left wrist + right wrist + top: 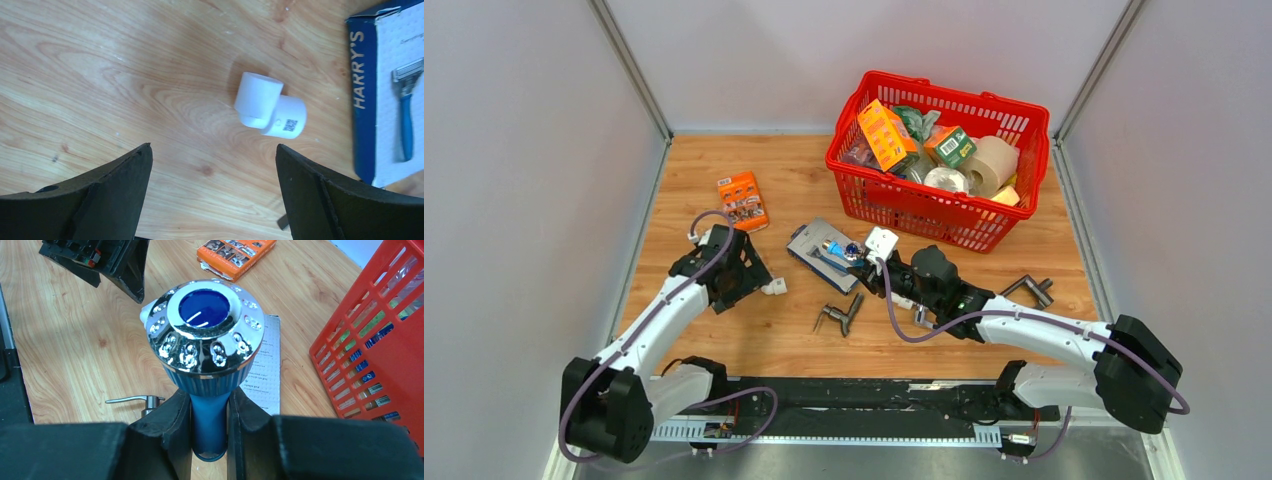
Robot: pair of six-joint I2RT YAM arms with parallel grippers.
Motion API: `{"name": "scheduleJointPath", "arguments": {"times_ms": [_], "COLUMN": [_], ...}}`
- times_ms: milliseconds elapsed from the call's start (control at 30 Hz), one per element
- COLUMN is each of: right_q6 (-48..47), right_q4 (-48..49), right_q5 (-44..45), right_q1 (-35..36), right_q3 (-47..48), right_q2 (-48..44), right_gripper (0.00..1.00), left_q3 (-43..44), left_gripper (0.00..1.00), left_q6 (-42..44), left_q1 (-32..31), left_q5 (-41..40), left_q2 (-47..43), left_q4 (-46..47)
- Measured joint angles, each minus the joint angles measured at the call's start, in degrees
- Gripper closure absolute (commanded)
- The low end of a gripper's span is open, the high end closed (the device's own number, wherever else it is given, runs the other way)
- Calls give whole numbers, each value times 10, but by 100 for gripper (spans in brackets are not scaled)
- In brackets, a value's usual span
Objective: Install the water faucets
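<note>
A light wooden surface [804,170] carries everything, with a red plastic mesh basket [894,205] full of packaged goods in its far right corner. The left tool [212,150] hangs over the left half of the surface with its fingers wide apart and nothing between them. The right tool [209,397] is over the middle, clamped tight on the stem of the blue plastic water faucet [205,325], whose round chrome-rimmed cap with a blue centre points away from the tool. The faucet is off the surface, at the right end of a flat blue-and-white razor box [809,245] lying near the middle. A small orange carton [742,200] lies toward the far left edge. 2 dark grey metal taps rest nearer the front edge, 1 just left of the right tool [839,315] and 1 toward the right edge [1029,290]. A white plastic elbow fitting [270,105] lies just beyond the left tool's fingertips, not touching them.
</note>
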Motion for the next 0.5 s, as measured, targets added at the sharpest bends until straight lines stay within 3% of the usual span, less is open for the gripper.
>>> {"name": "scheduleJointPath", "arguments": {"times_ms": [500], "right_q6": [0], "right_q4": [0], "right_q5": [-1], "right_q1": [0], "right_q3": [0], "right_q2": [0], "right_gripper": [100], "left_q3": [59], "left_gripper": [25], "left_q6": [-84], "left_q1": [0], "left_q5": [21], "left_q2": [150], "left_q4": [35]}}
